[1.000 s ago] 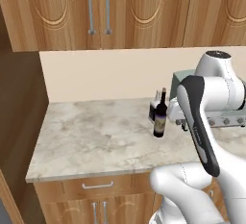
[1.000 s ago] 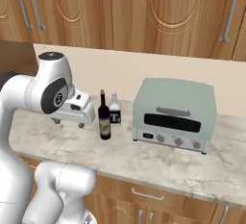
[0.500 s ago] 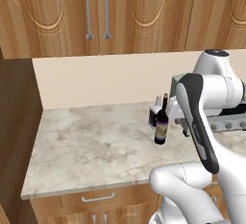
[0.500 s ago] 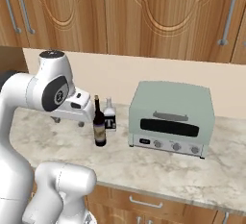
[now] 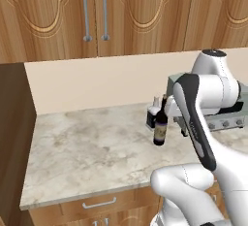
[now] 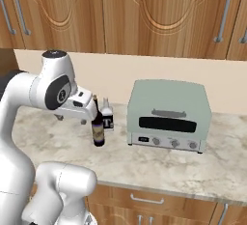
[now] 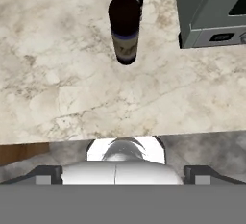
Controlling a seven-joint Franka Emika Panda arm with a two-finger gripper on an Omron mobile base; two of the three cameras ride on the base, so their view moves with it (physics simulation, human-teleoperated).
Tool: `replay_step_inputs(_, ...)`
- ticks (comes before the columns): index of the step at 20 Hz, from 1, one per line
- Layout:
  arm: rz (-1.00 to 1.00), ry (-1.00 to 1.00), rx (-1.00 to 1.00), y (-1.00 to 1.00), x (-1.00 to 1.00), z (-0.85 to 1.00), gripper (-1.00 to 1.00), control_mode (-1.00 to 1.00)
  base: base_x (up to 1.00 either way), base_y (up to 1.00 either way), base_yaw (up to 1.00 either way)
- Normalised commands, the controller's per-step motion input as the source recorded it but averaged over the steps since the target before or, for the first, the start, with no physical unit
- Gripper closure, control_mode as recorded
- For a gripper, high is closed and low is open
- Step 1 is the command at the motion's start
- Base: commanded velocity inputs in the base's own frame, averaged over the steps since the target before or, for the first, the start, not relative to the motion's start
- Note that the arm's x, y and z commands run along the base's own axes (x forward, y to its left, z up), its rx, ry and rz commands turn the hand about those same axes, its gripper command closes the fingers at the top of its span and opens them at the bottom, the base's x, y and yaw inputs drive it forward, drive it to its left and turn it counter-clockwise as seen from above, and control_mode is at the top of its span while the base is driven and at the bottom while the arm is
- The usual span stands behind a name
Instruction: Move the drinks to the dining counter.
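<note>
Base closer; wine bottle (image 5: 160, 129) upright.

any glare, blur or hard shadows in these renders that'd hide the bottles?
Left base view: flat, even light, soft render, wine bottle casts hardly any shadow. Right base view: no glare; wine bottle covers part of the clear bottle. Hand view: sharp marble worktop, bottle foreshortened, top cropped.

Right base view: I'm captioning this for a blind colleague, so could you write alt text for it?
A tall dark wine bottle stands upright on a marble worktop, with a short clear bottle just behind it and a pale green toaster oven to their right. The white robot arm's hand is beside the wine bottle's neck. Wooden cabinets hang above.
</note>
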Motion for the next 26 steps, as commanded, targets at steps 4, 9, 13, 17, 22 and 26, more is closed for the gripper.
replay_step_inputs(4, 0.0, -0.01, 0.0, 0.0, 0.91, -0.05, -1.0, -1.0, 0.0, 0.0, 0.0)
replay_step_inputs(9, 0.0, -0.07, 0.0, 0.0, 0.63, -0.16, -1.0, -1.0, 0.0, 0.0, 0.0)
replay_step_inputs(13, 0.0, -0.1, 0.0, 0.0, 0.25, -0.28, -1.0, -1.0, 0.0, 0.0, 0.0)
replay_step_inputs(17, 0.0, -0.16, 0.0, 0.0, 0.12, -0.29, -1.0, -1.0, 0.0, 0.0, 0.0)
replay_step_inputs(22, 0.0, -0.23, 0.0, 0.0, 0.02, -0.33, -1.0, -1.0, 0.0, 0.0, 0.0)
replay_step_inputs(26, 0.0, -0.23, 0.0, 0.0, 0.09, -0.18, -1.0, -1.0, 0.0, 0.0, 0.0)
